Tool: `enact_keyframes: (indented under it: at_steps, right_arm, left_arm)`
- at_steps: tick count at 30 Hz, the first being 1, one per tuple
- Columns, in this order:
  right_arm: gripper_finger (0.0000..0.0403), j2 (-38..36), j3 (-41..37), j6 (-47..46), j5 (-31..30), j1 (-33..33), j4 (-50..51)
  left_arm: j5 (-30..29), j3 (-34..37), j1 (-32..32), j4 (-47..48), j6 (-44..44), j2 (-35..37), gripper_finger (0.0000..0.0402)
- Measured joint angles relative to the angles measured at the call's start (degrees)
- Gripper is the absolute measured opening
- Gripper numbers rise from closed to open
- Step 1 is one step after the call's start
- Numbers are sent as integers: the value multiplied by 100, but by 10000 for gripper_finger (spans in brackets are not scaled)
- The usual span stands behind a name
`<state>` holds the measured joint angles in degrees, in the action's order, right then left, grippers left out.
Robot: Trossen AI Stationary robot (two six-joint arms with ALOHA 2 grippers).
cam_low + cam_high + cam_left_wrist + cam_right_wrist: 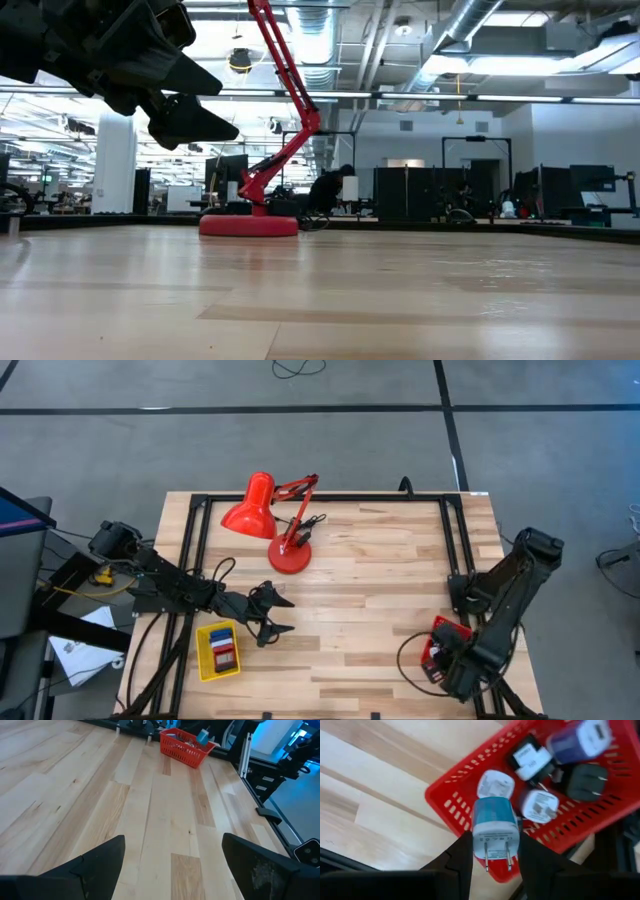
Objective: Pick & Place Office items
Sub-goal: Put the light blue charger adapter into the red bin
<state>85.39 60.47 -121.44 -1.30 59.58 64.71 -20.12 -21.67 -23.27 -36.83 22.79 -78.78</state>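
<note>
My right gripper (495,851) hangs over the red basket (465,807) at the table's near right corner, shut on a blue-and-white plug adapter (492,817). Several more adapters, white (495,784), black (587,782) and blue (577,742), lie in the basket. In the high view this gripper (452,660) covers part of the basket (440,632). My left gripper (285,614) stands open above the bare wood, beside the yellow tray (203,660), which holds a few small blue, red and white items (224,650). My right gripper pinches the adapter's white lower body (480,845) between its two fingers, one on each side, close to the two metal prongs. The fingers point down from above. The adapter is lifted clear above the basket's rim, its prongs turned up toward the wrist.
A big red desk lamp (275,520) stands on its round base at the table's far middle. A black frame (195,550) runs along the table's edges. Bare wood lies between the yellow tray and the red basket (186,744).
</note>
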Motion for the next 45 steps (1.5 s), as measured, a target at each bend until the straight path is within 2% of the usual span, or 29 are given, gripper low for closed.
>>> enact_keyframes:
  at_steps: [7,21,29,41,45]
  right_arm:
    - [118,194,4,838,525,-467,-405]
    - [118,216,4,898,892,-656,-374]
    - [118,642,7,1330,1357,-769,-527]
    - [118,814,7,1647,1221,-896,-325]
    - [118,814,7,1710,1238,-910,-528]
  left_arm:
    - [0,0,0,1,0,0,329]
    - [1,0,0,224,-2,0,329]
    - [2,0,0,255,-46,0,329]
    - [1,0,0,254,-195,0,329]
    - [0,0,0,255,-195,0,329]
